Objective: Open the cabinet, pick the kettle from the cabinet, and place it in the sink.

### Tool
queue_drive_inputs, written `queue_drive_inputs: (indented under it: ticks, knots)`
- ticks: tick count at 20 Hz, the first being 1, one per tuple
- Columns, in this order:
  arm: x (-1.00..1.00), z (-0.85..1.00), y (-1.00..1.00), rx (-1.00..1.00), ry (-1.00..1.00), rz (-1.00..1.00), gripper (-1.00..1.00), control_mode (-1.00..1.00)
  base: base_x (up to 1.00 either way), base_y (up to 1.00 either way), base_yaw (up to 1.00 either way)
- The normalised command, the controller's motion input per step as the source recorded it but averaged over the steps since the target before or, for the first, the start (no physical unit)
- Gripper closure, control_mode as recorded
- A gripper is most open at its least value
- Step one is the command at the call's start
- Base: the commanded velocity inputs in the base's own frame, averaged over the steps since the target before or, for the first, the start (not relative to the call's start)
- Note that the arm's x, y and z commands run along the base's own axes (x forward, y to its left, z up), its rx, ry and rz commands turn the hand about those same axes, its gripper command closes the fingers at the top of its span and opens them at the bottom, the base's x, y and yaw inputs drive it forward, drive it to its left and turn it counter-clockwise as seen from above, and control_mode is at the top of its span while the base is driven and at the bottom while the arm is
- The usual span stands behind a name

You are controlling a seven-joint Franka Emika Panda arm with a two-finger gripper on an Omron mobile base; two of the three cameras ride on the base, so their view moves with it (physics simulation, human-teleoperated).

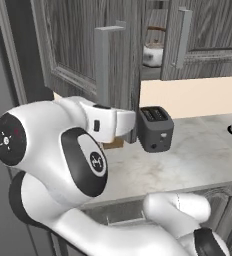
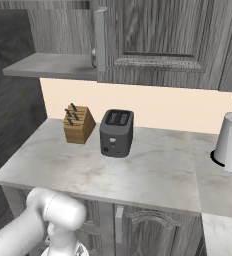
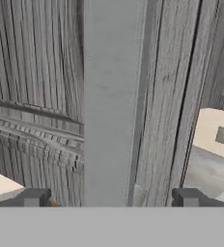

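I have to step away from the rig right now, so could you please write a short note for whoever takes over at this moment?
Gripper: open, its fingertips on either side of the silver bar handle of the left cabinet door, not closed on it.
Cabinet: the left door stands swung partly open.
Kettle: on the shelf inside the cabinet, seen through the gap between the doors, untouched.
On the counter: toaster, knife block.
Done: door partly open.
Left: open further if needed, back the gripper away from the handle, take the kettle, carry it to the sink.
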Motion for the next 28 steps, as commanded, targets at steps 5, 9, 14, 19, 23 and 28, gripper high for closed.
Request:
queue_drive_inputs:
  ticks: [5, 9, 14, 19, 23, 28]
  knots:
    - [0.11, -0.14, 0.00, 0.02, -0.14, 0.33, -1.00, -1.00, 0.00, 0.00, 0.00]
    - [-0.18, 0.00, -0.14, 0.09, 0.00, 0.26, -1.00, -1.00, 0.00, 0.00, 0.00]
    - [-0.31, 0.06, -0.25, 0.12, -0.03, 0.27, -1.00, -1.00, 0.00, 0.00, 0.00]
    - [-0.32, 0.21, -0.24, 0.08, 0.00, 0.14, -1.00, -1.00, 0.00, 0.00, 0.00]
    - [-0.24, 0.22, -0.31, 0.07, 0.06, 0.08, -1.00, -1.00, 0.00, 0.00, 0.00]
    - [-0.19, 0.19, -0.38, 0.10, 0.12, 0.09, -1.00, -1.00, 0.00, 0.00, 0.00]
